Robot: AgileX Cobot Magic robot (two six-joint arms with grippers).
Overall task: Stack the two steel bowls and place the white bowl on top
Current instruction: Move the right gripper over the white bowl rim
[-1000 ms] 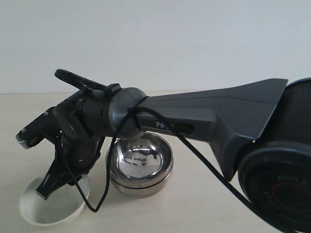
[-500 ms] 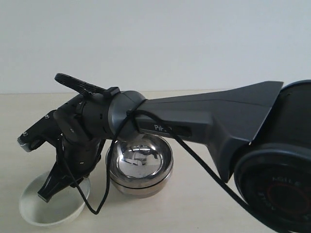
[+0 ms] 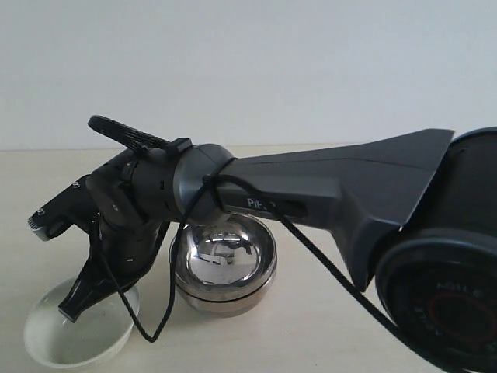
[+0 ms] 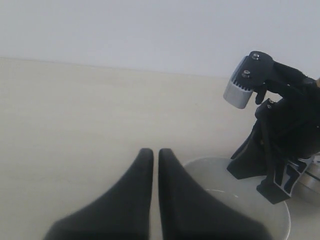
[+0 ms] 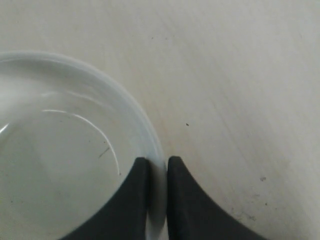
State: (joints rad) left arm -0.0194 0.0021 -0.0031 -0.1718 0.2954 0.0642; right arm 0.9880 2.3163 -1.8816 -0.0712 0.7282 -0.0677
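Note:
The two steel bowls sit nested on the table, the upper bowl [image 3: 225,256] inside the lower bowl [image 3: 225,299]. To their left is the white bowl [image 3: 74,342], also in the right wrist view [image 5: 60,150] and the left wrist view [image 4: 220,177]. My right gripper [image 3: 74,311] [image 5: 157,162] reaches across and is shut on the white bowl's rim, one finger inside and one outside. The held side looks slightly raised. My left gripper [image 4: 151,152] is shut and holds nothing, well above the table. It is not seen in the exterior view.
The right arm's long dark link [image 3: 334,194] spans the exterior view above the steel bowls, with a loose black cable [image 3: 167,311] hanging beside them. The pale wooden table [image 3: 326,326] ends at a plain white wall behind.
My right gripper has closed on the white bowl's rim. The bowl has slid slightly left and tipped. The steel bowls have not moved.

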